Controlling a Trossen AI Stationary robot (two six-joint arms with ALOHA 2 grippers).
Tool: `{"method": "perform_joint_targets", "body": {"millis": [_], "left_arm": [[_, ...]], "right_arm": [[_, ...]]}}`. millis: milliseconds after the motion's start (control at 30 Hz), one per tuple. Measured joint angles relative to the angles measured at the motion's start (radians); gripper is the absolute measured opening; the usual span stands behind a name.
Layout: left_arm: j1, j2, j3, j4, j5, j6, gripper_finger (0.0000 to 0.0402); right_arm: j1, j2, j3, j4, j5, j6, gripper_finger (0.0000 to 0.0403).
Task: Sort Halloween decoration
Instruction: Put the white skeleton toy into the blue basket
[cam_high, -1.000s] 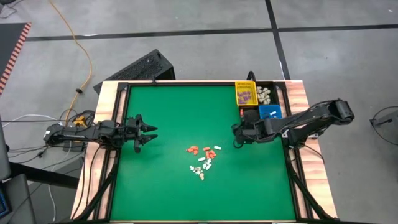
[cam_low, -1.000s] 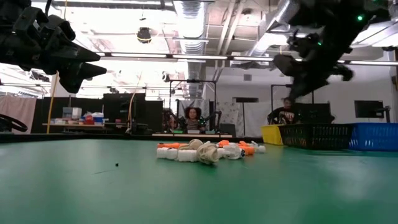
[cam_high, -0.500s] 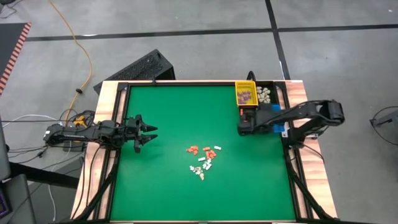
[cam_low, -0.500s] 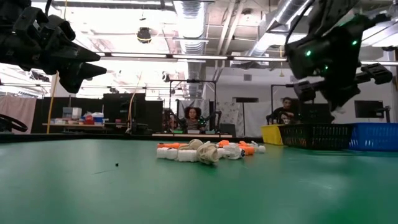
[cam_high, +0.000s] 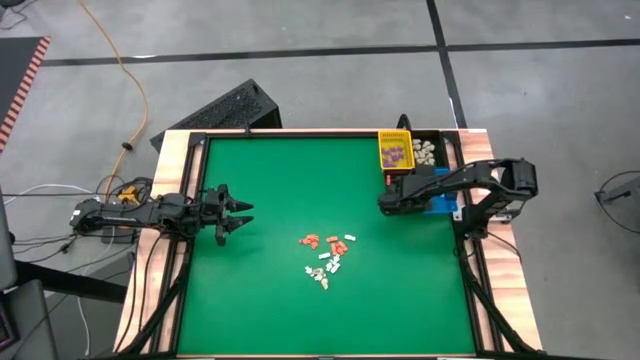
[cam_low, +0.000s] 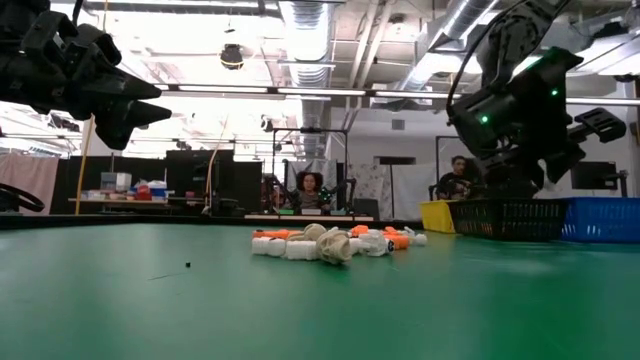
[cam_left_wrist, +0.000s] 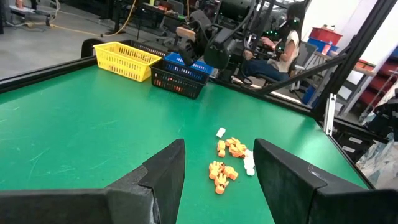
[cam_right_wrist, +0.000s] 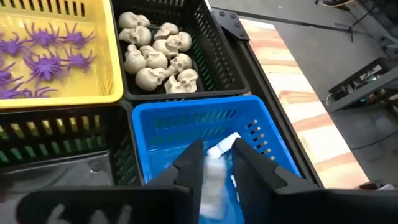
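Observation:
The Halloween decoration lies in a small pile (cam_high: 325, 255) mid-table: orange pieces (cam_left_wrist: 227, 158) on the far side, white pieces (cam_high: 325, 268) on the near side. The pile also shows in the low view (cam_low: 330, 243). My right gripper (cam_right_wrist: 216, 171) hangs over the blue bin (cam_right_wrist: 186, 121) at the table's far right, opening to let go of a white trinket. My left gripper (cam_left_wrist: 217, 180) waits open above the table's left side (cam_high: 240, 215), well left of the pile. My right gripper releases a white trinket (cam_right_wrist: 214, 163) from between its two fingers (cam_right_wrist: 189, 165). The fingers come from above, pointing down into the blue bin's opening. The trinket falls from the gap between the fingers, toward the bin's floor.
A yellow bin (cam_right_wrist: 62, 56) holds purple spiders, and a black bin (cam_right_wrist: 161, 59) beside it holds cream skulls. A second black bin (cam_right_wrist: 62, 143) sits next to the blue one. All four cluster at the far right corner (cam_high: 412, 160). People sit beyond the table (cam_low: 312, 188).
My right gripper has moved from the table just right of the pile toward the bins at the far right. Its arm has folded back and turned on the way. The left arm and the pile have stayed put.

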Motion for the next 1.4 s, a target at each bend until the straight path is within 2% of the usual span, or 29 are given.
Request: {"method": "perform_joint_targets", "body": {"millis": [300, 400, 633, 833, 933, 1000, 1100, 1167, 1267, 1333, 1400], "left_arm": [[0.0, 0.0, 0.0, 0.0, 0.0, 0.0, 0.018], [0.0, 0.0, 0.0, 0.0, 0.0, 0.0, 0.018], [0.0, 0.0, 0.0, 0.0, 0.0, 0.0, 0.018], [0.0, 0.0, 0.0, 0.0, 0.0, 0.0, 0.018], [0.0, 0.0, 0.0, 0.0, 0.0, 0.0, 0.018], [0.0, 0.0, 0.0, 0.0, 0.0, 0.0, 0.018], [0.0, 0.0, 0.0, 0.0, 0.0, 0.0, 0.018], [0.0, 0.0, 0.0, 0.0, 0.0, 0.0, 0.018], [0.0, 0.0, 0.0, 0.0, 0.0, 0.0, 0.018], [0.0, 0.0, 0.0, 0.0, 0.0, 0.0, 0.018], [0.0, 0.0, 0.0, 0.0, 0.0, 0.0, 0.018]], "right_arm": [[-0.001, 0.0, 0.0, -0.018, 0.001, -0.066, 0.0209], [0.008, -0.002, 0.003, -0.021, 0.0, -0.086, 0.0231], [0.056, -0.01, 0.05, -0.021, 0.034, -0.092, 0.0238], [0.11, -0.01, 0.124, 0.028, 0.066, -0.243, 0.0232], [0.148, -0.01, 0.162, 0.108, 0.108, -0.332, 0.0227], [0.184, -0.015, 0.176, 0.231, 0.134, -0.451, 0.0224], [0.244, -0.028, 0.177, 0.534, 0.121, -0.782, 0.022], [0.281, -0.033, 0.167, 0.761, 0.037, -1.05, 0.0217], [0.312, -0.033, 0.153, 1.043, -0.171, -1.356, 0.0211], [0.325, -0.033, 0.148, 1.139, -0.3, -1.463, 0.0208], [0.331, -0.034, 0.144, 1.161, -0.361, -1.513, 0.0206]]}}
